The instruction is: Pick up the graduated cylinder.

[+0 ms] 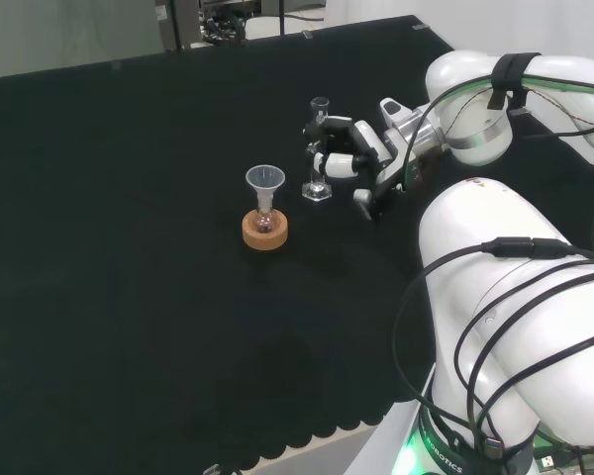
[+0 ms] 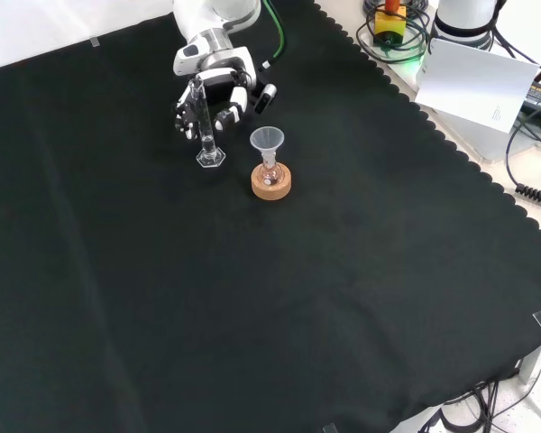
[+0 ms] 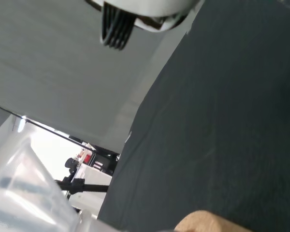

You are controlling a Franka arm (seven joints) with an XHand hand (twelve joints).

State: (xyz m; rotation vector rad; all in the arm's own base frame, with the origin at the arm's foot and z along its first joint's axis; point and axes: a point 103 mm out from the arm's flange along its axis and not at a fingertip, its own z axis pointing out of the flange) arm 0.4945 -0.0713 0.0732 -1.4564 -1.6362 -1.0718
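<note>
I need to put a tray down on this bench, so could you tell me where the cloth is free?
The cloth is bare over the whole near half in the front view, below the cork stand. It is crowded at the top: the hand is curled around the graduated cylinder, and the funnel on its stand sits just beside them.

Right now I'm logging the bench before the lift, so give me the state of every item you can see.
graduated cylinder: upright on the cloth, its base down, the hand around its tube.
hand: fingers curled round the cylinder, not yet lifted.
funnel: upright, seated in the small flask's neck.
small flask: upright in its stand; contents unclear.
cork ring: flat on the cloth, apart from the cylinder.
black cloth: spread flat over the bench.
</note>
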